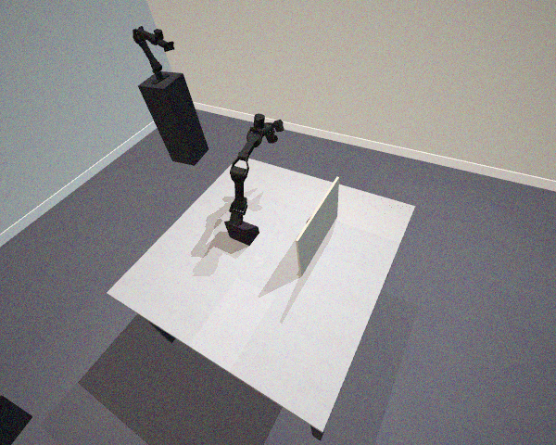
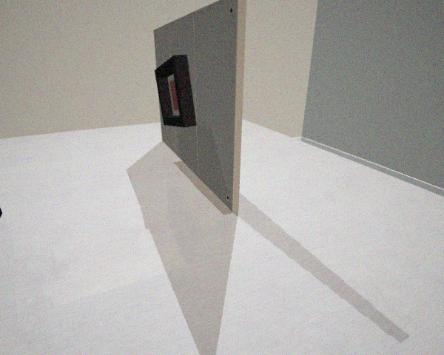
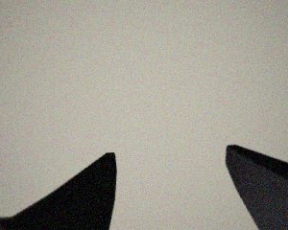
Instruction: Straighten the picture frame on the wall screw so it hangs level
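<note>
The picture frame (image 2: 183,92), black with a white and red picture, hangs on the grey face of the upright panel (image 2: 214,106) (image 1: 319,227) in the exterior view. It is tilted, its top leaning left and its near, right side higher. The screw and notched strip are hidden behind it. In the top view the panel hides nearly all of the frame. My gripper (image 3: 171,157) (image 1: 276,132) is partly open, with nothing between its fingers. It is raised on the arm on the other side of the panel's pale back, away from the frame.
The panel stands upright on the white table (image 1: 278,354) beside the arm's base (image 1: 242,233). A second arm (image 1: 148,50) stands on a dark pedestal (image 1: 175,117) beyond the table. Part of another dark object (image 1: 0,416) shows at the lower left.
</note>
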You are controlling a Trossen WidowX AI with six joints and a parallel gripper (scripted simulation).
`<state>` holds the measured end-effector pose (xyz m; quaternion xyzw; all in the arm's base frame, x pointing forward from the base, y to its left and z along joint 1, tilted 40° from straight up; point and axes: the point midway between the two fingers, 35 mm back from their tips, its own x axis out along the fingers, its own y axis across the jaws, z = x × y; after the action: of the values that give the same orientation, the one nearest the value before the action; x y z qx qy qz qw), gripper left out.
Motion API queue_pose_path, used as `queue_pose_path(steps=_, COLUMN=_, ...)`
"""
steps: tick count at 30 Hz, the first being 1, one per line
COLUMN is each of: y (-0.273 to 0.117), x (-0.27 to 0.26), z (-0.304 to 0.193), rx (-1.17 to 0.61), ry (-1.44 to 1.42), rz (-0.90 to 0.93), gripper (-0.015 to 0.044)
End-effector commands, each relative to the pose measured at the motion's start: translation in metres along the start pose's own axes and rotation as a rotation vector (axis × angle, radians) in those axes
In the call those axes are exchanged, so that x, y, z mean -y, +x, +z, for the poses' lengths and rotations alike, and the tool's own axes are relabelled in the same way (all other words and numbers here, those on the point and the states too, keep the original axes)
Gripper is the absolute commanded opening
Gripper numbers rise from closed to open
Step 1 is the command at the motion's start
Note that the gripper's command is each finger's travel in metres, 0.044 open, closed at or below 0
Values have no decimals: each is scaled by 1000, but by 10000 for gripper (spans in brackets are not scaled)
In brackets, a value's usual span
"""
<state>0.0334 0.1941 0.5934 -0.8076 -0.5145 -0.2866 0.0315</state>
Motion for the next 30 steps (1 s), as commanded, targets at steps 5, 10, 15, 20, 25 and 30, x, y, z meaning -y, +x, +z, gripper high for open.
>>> queue_pose_path(steps=5, y=-49, x=-54, z=103, rx=275, ry=-376, rz=270, gripper=260)
queue_pose_path(steps=10, y=-96, x=-85, z=166, rx=480, ry=-579, rz=426, gripper=260)
queue_pose_path(steps=15, y=-154, x=-112, z=224, rx=711, ry=-752, rz=574, gripper=260)
queue_pose_path(steps=20, y=-222, x=-132, z=278, rx=965, ry=-890, rz=713, gripper=260)
queue_pose_path(steps=25, y=-286, x=-143, z=320, rx=1201, ry=-974, rz=824, gripper=260)
queue_pose_path(steps=30, y=-288, x=-144, z=321, rx=1210, ry=-976, rz=828, gripper=260)
